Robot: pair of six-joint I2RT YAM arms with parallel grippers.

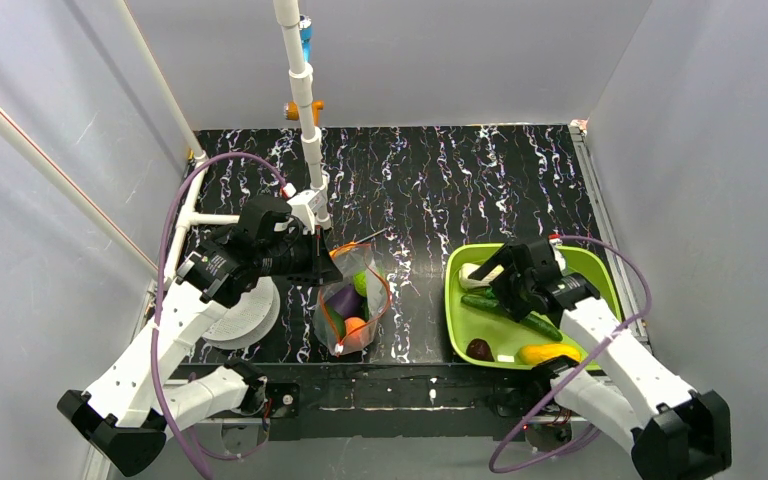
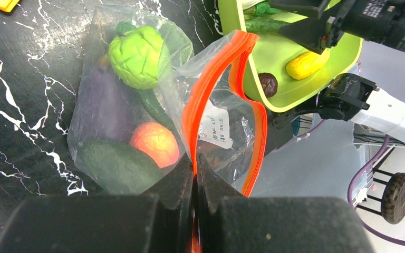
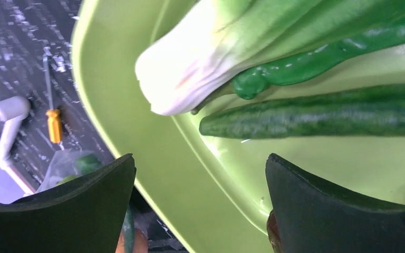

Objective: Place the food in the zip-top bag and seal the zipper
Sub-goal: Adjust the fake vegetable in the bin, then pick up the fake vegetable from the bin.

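Note:
The clear zip-top bag point(image 1: 352, 305) lies at the table's near middle with its mouth lifted. My left gripper point(image 2: 195, 168) is shut on its red-orange zipper point(image 2: 211, 89). Inside the bag are a green round one point(image 2: 135, 55), a purple eggplant point(image 2: 103, 103), a peach point(image 2: 155, 143) and an avocado point(image 2: 118, 164). My right gripper point(image 3: 200, 179) hangs open over the lime tray point(image 1: 455, 300), with nothing between its fingers. Just ahead of it lie bok choy point(image 3: 200, 68), a long green pepper and a cucumber point(image 3: 316, 116). A plum point(image 1: 479, 349) and a yellow piece point(image 1: 548, 353) rest at the tray's near edge.
A white ribbed spool point(image 1: 245, 315) sits under the left arm, left of the bag. A white pipe stand point(image 1: 305, 110) rises behind the left gripper. A small orange-handled tool point(image 3: 54, 125) lies on the black marbled table. Grey walls enclose three sides.

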